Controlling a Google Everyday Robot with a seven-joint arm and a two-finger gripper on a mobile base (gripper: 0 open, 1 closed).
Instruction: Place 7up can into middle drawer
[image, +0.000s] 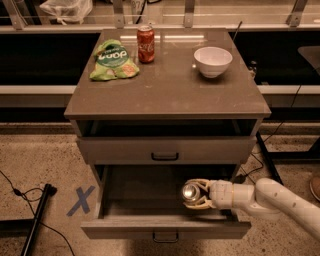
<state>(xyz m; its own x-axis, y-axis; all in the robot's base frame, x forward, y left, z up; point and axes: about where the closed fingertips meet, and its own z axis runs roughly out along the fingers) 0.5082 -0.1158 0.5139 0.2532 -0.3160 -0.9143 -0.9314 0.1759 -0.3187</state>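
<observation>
The 7up can (190, 191), silvery with its metal top facing the camera, is in my gripper (193, 195). The gripper's pale fingers (200, 204) are opening around the can. It reaches in from the right, over the right part of the pulled-out middle drawer (125, 229). The can sits low inside the drawer's opening; I cannot tell whether it touches the drawer floor. The drawer front above (165, 149) is closed.
On the cabinet top (165, 95) stand a red cola can (146, 44), a green chip bag (113, 61) and a white bowl (213, 61). A blue X mark (81, 201) and a black pole (36, 220) lie on the floor at left. Cables run at right.
</observation>
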